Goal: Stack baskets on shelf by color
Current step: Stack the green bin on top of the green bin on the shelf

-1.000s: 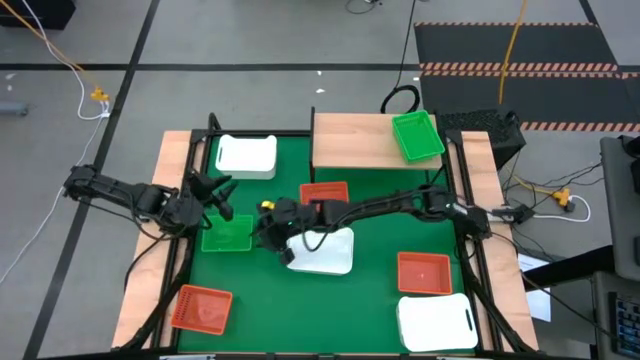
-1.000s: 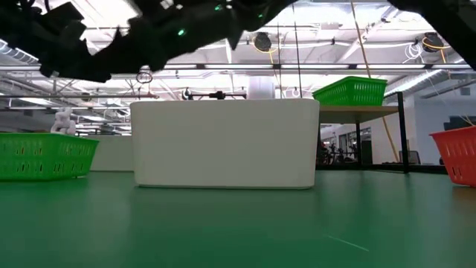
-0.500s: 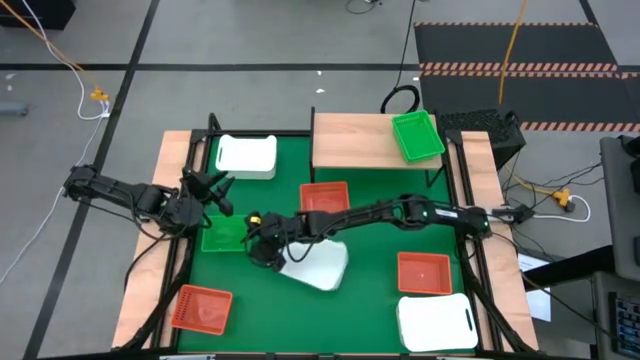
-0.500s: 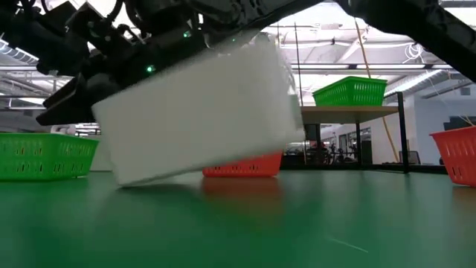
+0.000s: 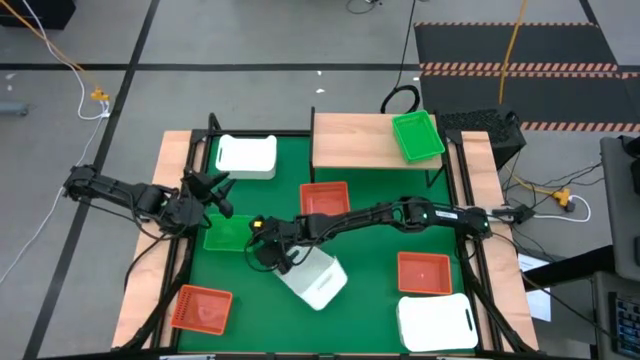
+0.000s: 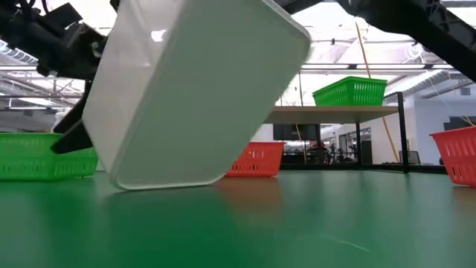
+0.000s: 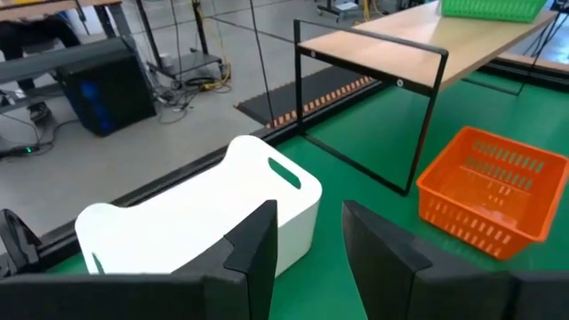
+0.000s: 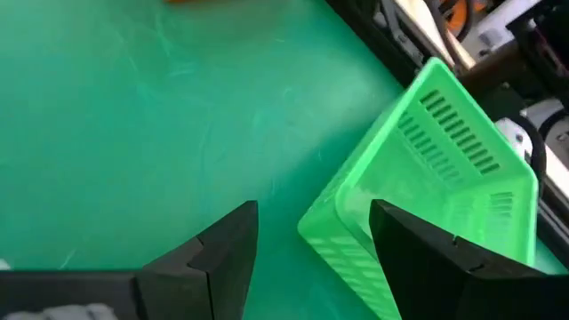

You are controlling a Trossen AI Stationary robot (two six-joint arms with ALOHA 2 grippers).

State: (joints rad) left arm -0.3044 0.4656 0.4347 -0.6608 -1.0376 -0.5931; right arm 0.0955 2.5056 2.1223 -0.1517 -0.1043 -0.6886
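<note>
1. Looked down on a green tabletop (image 5: 370,245) edged in pale wood, set on a grey workshop floor with loose cables and a striped mat. From table height, looked into a hall of ceiling lights and trusses.
2. Found the shelf (image 5: 355,145) at the far edge, bearing one green basket (image 5: 417,135) at its right end and nothing else.
3. Noted the change. Saw the white basket (image 5: 316,278) flat at mid-tabletop a second ago, tipping half a second ago, and now reared steeply on one edge, slid toward the near side, and touching the right pincer (image 5: 268,252).
4. Saw that pincer's fingers (image 8: 222,253) spread, with no wall visible between them and a second green basket (image 8: 427,187) beyond. Judged the white basket levered or dragged rather than clamped, but could not confirm it.
5. Found the left pincer (image 5: 215,193) spread, empty, and unmoved beside that second green basket.
6. Judged the task barely begun. Counted an orange-red basket (image 5: 323,198) before the shelf and another white basket (image 5: 246,155) at the far left, both unstacked.
</note>
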